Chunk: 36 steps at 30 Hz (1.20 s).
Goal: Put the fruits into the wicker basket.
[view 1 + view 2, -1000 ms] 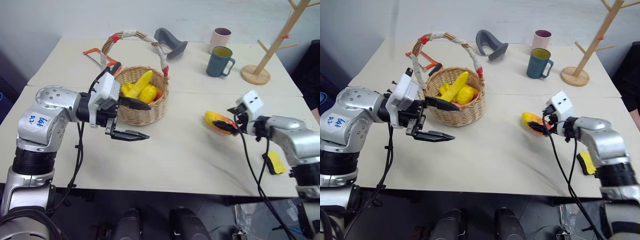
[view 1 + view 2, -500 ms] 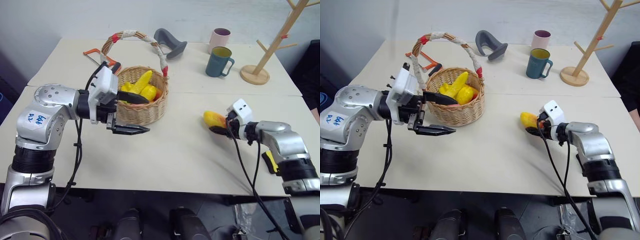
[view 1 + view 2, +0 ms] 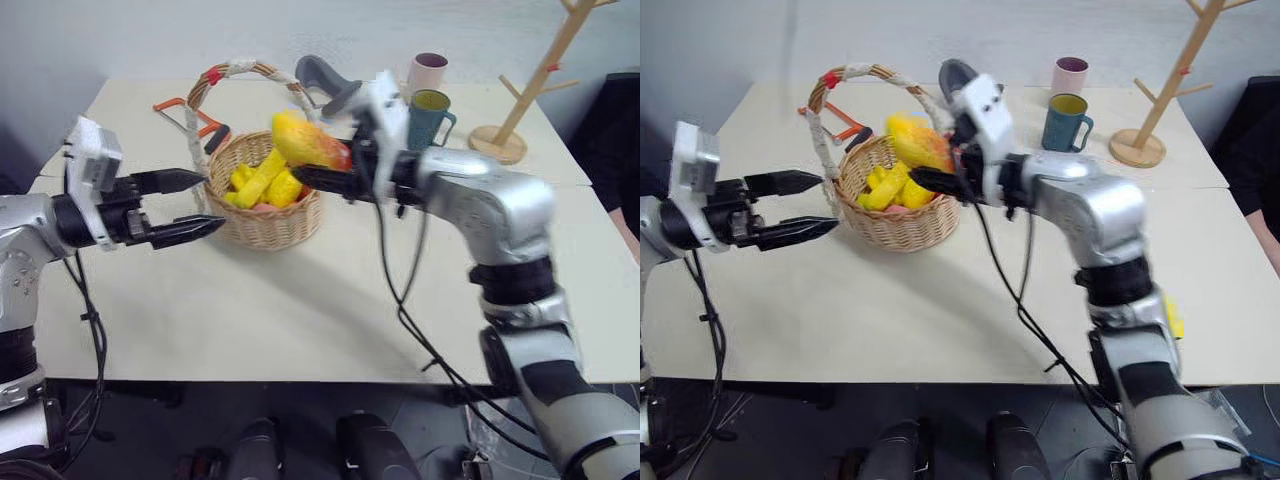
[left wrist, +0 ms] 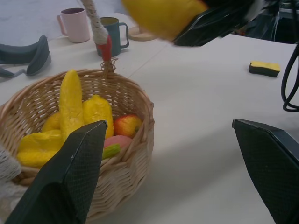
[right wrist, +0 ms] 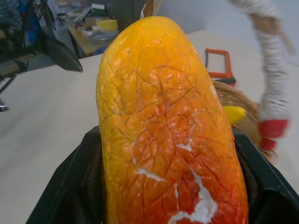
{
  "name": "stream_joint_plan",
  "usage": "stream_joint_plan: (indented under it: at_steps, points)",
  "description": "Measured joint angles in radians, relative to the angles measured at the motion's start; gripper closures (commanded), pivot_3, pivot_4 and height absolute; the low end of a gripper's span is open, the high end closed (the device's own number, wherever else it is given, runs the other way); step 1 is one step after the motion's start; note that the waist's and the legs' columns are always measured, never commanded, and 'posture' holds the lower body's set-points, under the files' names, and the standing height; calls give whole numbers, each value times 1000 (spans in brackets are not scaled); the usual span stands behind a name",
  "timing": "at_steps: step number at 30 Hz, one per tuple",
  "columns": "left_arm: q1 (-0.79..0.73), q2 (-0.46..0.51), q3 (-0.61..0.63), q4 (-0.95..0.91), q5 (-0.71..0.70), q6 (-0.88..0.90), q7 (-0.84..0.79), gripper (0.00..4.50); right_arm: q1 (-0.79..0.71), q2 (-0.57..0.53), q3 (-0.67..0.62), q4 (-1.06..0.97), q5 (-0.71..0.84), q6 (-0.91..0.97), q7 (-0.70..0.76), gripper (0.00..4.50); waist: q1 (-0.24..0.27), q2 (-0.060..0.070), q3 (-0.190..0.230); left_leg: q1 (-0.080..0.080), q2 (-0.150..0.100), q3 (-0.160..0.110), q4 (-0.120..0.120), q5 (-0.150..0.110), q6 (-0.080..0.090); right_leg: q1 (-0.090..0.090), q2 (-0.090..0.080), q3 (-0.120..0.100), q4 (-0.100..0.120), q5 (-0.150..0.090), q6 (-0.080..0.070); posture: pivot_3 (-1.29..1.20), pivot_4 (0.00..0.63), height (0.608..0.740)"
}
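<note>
— Beige worktop (image 3: 300,300) lies bare nearest us; the left claw (image 3: 205,203) hangs with fingers spread wide, holding nothing, just beside the wicker basket (image 3: 262,222). And the mango?

— Clamped in the right claw (image 3: 318,168), the mango (image 3: 305,143) hovers over the basket's rim, with the fruits (image 3: 258,180) below and the arched handle (image 3: 240,72) just beyond. Released too near that handle or rim, it could bounce out.

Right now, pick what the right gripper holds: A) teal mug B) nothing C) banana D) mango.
D: the right gripper is shut on the mango, held above the basket.
</note>
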Motion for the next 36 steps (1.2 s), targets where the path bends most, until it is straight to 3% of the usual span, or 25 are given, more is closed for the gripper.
stream_joint_plan:
  at_steps: [2,8,11,16,18,22,29,33,36]
  points:
    - [2,-1,1,-7,-7,0,10,0,-38,61,43,138,-60,-81,-8,1888,1,0,0,-3,0,0,1,0,0,-2,0,0,0,0,0,0,150,740]
    - [5,-24,-9,-58,-26,-2,42,0,-69,127,60,363,-158,-211,-3,47,6,0,0,-14,-2,0,3,1,-2,-13,-2,0,5,1,1,0,150,740]
    - [5,-32,-19,-61,-26,-3,49,0,-62,114,49,288,-153,-193,21,47,7,0,0,-15,-1,0,2,1,-2,-15,-2,0,7,1,1,0,150,740]
    - [1,-44,-35,-75,-35,-4,58,0,39,14,-55,-71,-65,-30,31,47,12,-1,0,-15,0,0,2,1,-2,-15,-1,0,8,0,1,0,150,740]
    - [-1,-44,-37,-75,-41,-4,59,0,81,-8,-93,-126,-56,15,-1,47,10,-1,0,-14,-1,0,3,0,0,-15,-1,0,5,0,1,0,150,740]
    - [-31,-57,-53,-74,-44,-13,61,0,87,16,-125,-56,-77,14,-85,47,3,-1,0,-10,0,2,2,3,-1,-14,1,1,8,0,0,0,150,740]
    - [-51,-76,-84,-73,-45,-22,69,0,-36,112,-125,255,-139,-167,-136,47,-18,-1,0,-10,1,3,1,4,-2,-16,2,2,10,0,-1,0,150,740]
    - [-74,-82,-85,-72,-45,-34,86,0,-148,163,-136,541,-189,-340,-162,915,-19,-1,0,-10,0,4,1,4,-2,-16,1,3,9,0,-1,0,150,740]
    - [-74,-83,-85,-73,-45,-35,94,0,-177,174,-141,661,-205,-425,-163,1987,-18,-1,0,-10,0,4,1,4,-3,-16,1,3,9,0,-1,0,150,740]
